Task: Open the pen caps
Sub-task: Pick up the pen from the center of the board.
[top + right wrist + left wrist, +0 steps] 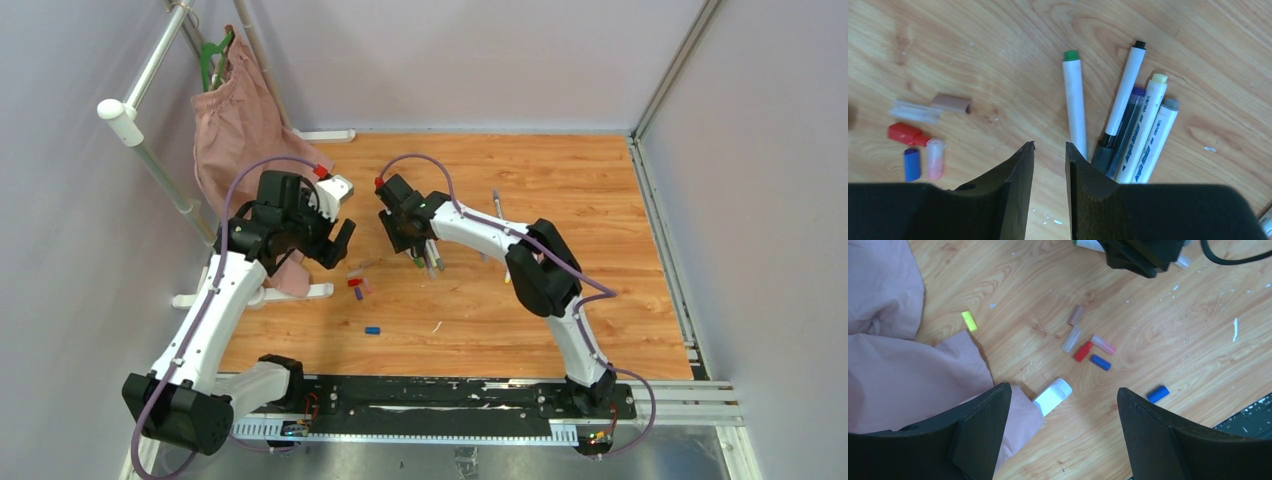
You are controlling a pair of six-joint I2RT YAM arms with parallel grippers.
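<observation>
Loose pen caps lie on the wooden floor: brown (1076, 314), clear (1071, 338), red (1083, 351), pink (1103, 345), a blue one (1100, 362) beside them, another blue one (1158, 394) apart, and a yellow one (969, 320) by the cloth. My left gripper (1064, 388) hangs wide open above bare wood, short of this cluster (358, 285). My right gripper (1050, 145) shows a narrow gap with nothing in it. Just to its right lie several uncapped pens (1128, 115), the nearest a white barrel with a green tip (1074, 100). The same caps (913, 135) lie to its left.
A pink cloth (898, 365) hangs from a white rack (125, 115) at the left, and the rack's white foot (1053, 396) pokes out below my left gripper. One pen (497, 207) lies alone behind the right arm. A black rail (430, 398) runs along the near edge.
</observation>
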